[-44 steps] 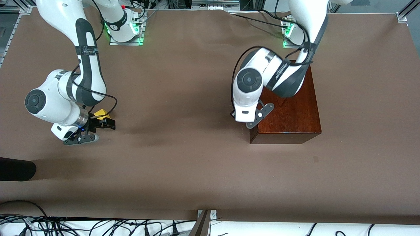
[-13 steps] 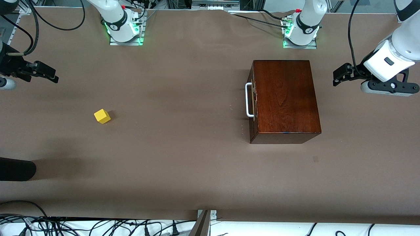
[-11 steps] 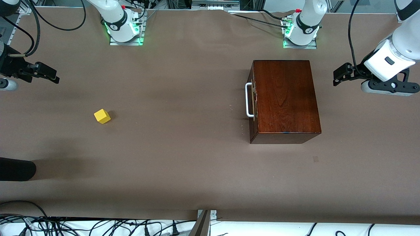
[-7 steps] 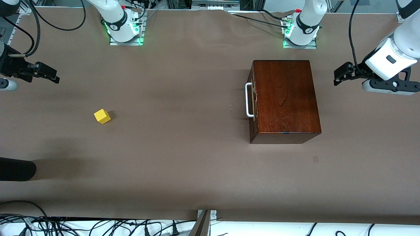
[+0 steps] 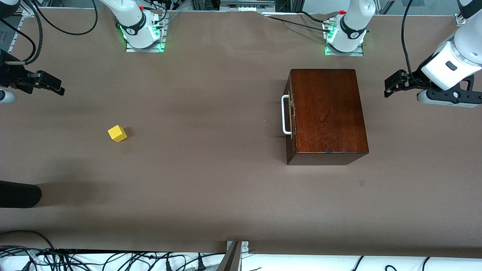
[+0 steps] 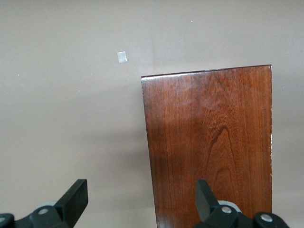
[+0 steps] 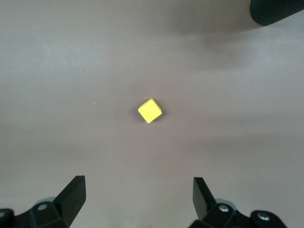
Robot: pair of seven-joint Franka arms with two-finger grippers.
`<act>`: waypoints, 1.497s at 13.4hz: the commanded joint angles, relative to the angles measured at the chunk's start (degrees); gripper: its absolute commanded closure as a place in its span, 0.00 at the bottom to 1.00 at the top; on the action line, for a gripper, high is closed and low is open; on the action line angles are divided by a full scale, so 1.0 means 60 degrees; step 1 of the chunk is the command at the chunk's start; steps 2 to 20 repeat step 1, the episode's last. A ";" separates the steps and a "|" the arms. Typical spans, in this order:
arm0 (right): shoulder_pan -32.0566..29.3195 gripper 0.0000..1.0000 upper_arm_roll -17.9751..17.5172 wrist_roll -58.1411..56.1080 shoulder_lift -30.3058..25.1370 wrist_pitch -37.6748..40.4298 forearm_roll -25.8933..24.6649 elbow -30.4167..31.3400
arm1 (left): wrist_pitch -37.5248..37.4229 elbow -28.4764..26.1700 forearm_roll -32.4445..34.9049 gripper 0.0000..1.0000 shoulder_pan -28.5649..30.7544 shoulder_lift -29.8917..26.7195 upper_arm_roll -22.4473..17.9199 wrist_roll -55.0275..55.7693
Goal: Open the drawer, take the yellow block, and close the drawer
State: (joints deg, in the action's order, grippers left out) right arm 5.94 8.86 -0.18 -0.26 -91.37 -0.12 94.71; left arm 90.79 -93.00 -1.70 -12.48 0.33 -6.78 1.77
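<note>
The yellow block [image 5: 117,133] [image 7: 150,110] lies alone on the brown table toward the right arm's end. The drawer [image 5: 289,116] sits shut in the glossy mahogany box [image 5: 327,113] [image 6: 209,142], its white bar handle [image 5: 285,114] facing the right arm's end. My left gripper [image 5: 389,84] [image 6: 140,194] hangs open and holds nothing, over the table beside the box at the left arm's end. My right gripper [image 5: 52,86] [image 7: 137,192] is open and holds nothing, high over the right arm's end, with the block well clear of its fingers.
A black rounded object [image 5: 19,194] [image 7: 278,9] pokes in at the table edge at the right arm's end, nearer the front camera than the block. A small pale mark [image 5: 362,183] [image 6: 122,57] is on the table nearer the camera than the box.
Since the earliest frame both arms have pulled back to the table ends; the right gripper left the block, the left left the drawer front. Over the last second they barely drift.
</note>
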 commanded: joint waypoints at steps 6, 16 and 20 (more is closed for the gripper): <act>-0.0096 0.00 -0.0056 0.0089 0.0043 0.0360 -0.0082 -0.0330 | -0.0131 0.0075 -0.0111 0.00 0.0043 -0.0084 -0.0028 -0.0105; -0.0096 0.00 -0.0056 0.0089 0.0043 0.0360 -0.0082 -0.0330 | -0.0131 0.0075 -0.0111 0.00 0.0043 -0.0084 -0.0028 -0.0105; -0.0096 0.00 -0.0056 0.0089 0.0043 0.0360 -0.0082 -0.0330 | -0.0131 0.0075 -0.0111 0.00 0.0043 -0.0084 -0.0028 -0.0105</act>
